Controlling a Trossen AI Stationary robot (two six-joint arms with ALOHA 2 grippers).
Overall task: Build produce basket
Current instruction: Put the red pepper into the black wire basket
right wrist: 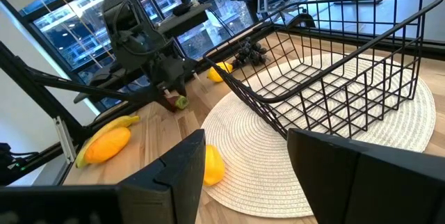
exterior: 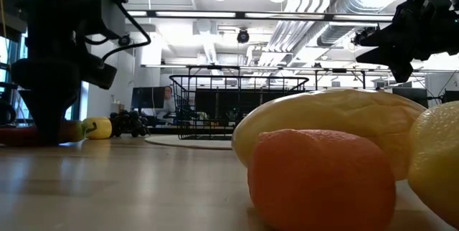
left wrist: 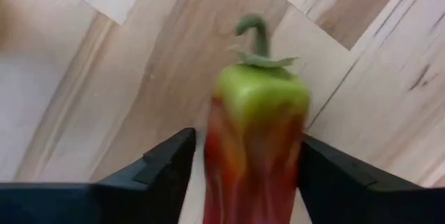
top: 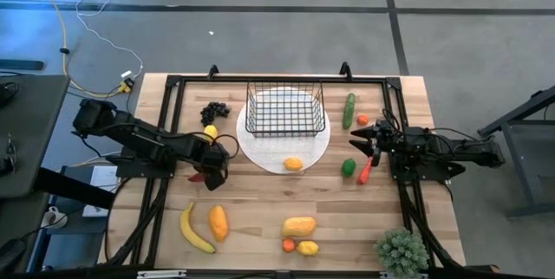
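one black wire-mesh basket [top: 285, 111] on a white round mat [top: 260, 149], left gripper [top: 209, 168] fingers clamped on one red-green pepper [left wrist: 254, 147], right gripper [top: 371, 138] fingers apart, one banana [top: 194, 229]

An orange fruit [exterior: 321, 179] fills the lower right, a pale yellow one [exterior: 326, 120] behind it. The basket [exterior: 237, 105] stands mid-frame on a mat [exterior: 188, 142]. At left, grapes [exterior: 130, 123], a lemon [exterior: 99, 127] and a dark arm [exterior: 50, 52].
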